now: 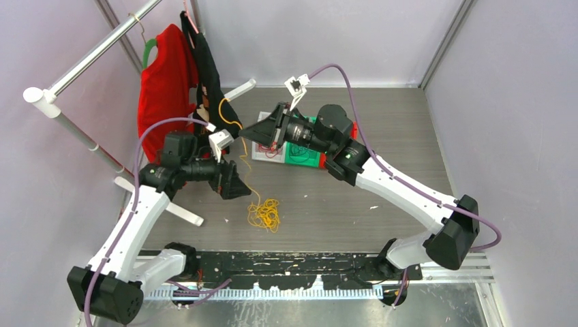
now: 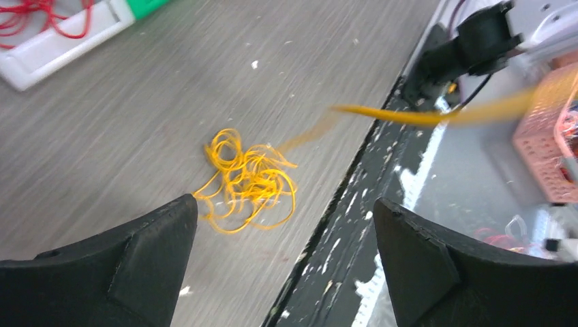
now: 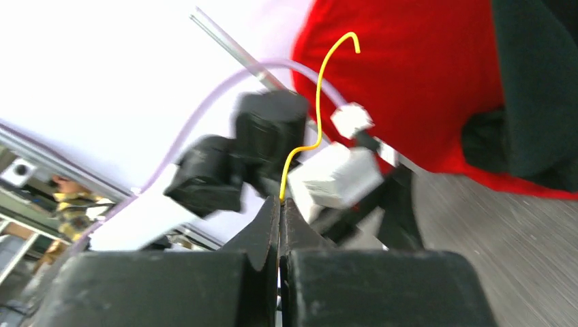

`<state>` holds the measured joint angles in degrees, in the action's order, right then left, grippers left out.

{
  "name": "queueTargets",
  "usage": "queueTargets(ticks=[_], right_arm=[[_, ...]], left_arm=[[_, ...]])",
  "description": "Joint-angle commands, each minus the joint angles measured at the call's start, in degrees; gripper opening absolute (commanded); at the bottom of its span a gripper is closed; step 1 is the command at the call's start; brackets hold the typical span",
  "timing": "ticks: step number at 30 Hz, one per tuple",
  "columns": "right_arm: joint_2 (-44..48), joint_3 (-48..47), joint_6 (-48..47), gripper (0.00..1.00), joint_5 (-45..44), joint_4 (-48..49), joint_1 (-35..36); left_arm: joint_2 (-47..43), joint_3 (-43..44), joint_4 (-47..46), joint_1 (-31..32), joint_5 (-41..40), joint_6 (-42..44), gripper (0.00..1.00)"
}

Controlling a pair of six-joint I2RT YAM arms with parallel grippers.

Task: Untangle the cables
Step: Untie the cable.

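Note:
A yellow-orange cable lies in a curly pile [image 1: 264,214] on the grey table. One strand of it rises to my right gripper [image 1: 244,134], which is shut on it. In the right wrist view the strand [image 3: 318,102] sticks up out of the closed right gripper [image 3: 281,202]. My left gripper [image 1: 238,185] hangs open just left of that strand. In the left wrist view the pile [image 2: 249,180] sits beyond the open gripper [image 2: 286,225], nothing between the fingers [image 2: 157,252]. Red cables [image 1: 268,148] lie in a white tray [image 2: 54,41].
Right beside the white tray lies a green tray [image 1: 303,155]. Red and black garments [image 1: 167,82] hang from a white rail [image 1: 88,58] at the back left. A black rail [image 1: 293,262] runs along the near table edge. A pink basket [image 2: 552,150] sits beyond it.

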<state>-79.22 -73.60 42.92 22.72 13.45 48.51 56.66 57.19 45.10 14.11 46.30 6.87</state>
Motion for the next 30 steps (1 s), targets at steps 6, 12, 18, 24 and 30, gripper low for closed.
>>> queueTargets(ticks=[6,12,18,24,30], right_arm=[[2.6,-3.0,13.2,0.01,1.4,17.2,0.0],[3.7,-3.0,16.5,0.01,1.2,21.9,0.0],[5.5,-0.5,15.2,0.01,0.6,20.5,0.0],[9.3,6.5,12.8,0.12,-1.3,16.2,-0.3],[15.7,13.8,-1.1,0.71,-5.1,2.9,-0.3]], left_arm=[[2.3,-7.0,-32.4,0.0,9.0,-23.9,0.95],[1.8,-7.5,-33.3,0.3,11.9,-27.2,0.73],[-0.3,-7.4,-31.6,0.9,13.3,-29.0,0.19],[-0.5,-1.3,-28.0,0.9,14.2,-28.4,0.04],[-0.2,8.9,-17.1,0.9,12.2,-22.2,0.0]])
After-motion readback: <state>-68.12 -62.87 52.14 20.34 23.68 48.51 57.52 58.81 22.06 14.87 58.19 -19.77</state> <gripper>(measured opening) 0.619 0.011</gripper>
